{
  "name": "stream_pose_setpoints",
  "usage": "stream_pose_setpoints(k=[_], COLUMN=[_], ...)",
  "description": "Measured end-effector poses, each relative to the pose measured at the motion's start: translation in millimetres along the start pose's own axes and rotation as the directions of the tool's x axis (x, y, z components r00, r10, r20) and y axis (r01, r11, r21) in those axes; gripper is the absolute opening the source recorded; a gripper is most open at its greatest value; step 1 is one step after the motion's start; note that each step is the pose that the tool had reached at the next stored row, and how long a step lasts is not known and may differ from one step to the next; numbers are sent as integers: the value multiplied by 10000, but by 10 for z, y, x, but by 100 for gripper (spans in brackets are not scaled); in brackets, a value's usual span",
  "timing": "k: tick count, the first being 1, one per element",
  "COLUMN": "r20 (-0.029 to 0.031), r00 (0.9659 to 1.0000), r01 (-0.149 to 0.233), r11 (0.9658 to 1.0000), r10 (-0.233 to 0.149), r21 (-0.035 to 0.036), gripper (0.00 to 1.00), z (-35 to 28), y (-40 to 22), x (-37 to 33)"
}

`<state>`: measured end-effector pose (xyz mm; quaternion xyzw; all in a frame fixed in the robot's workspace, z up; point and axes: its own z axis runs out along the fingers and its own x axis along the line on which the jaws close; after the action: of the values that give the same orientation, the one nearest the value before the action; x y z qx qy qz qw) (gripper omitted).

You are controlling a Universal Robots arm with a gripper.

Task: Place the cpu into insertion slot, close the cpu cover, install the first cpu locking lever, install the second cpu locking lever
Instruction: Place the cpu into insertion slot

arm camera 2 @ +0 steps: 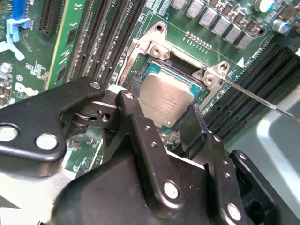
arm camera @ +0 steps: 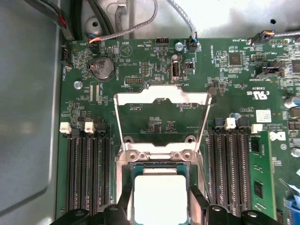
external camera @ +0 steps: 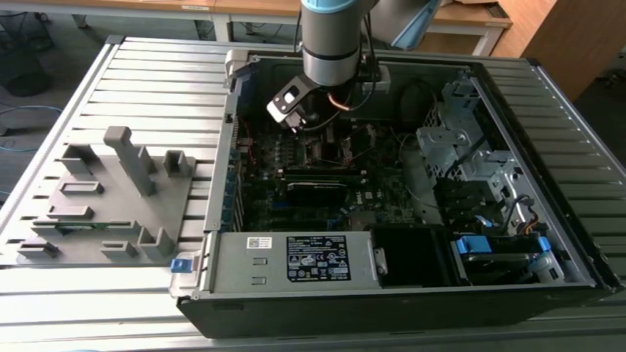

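Open black computer case [external camera: 411, 312]; my gripper [arm camera 2: 161, 110] pinches the flat silvery square cpu [arm camera 2: 166, 96] over the silver-rimmed insertion slot [arm camera 2: 154, 49]; seating, I judge, needs squareness.

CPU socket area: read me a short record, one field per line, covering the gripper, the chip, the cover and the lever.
gripper: shut on the cpu
cpu: over the insertion slot; fully seated or not, cannot tell
cpu cover: open, standing up off the slot
locking lever: thin rod angling away from the slot's corner, not latched
setting: open computer case on a slatted table
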<state>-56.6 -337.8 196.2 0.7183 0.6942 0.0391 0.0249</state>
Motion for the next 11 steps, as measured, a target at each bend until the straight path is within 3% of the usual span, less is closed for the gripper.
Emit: stream_pose_setpoints(k=[5, 11], r20=[1, 0], r00=[10000, 10000], r01=[1, 1], r11=[10000, 10000], r10=[-1, -1], r21=[1, 1], gripper=[59, 59], z=[-89, -90], y=[8, 8], x=[2, 2])
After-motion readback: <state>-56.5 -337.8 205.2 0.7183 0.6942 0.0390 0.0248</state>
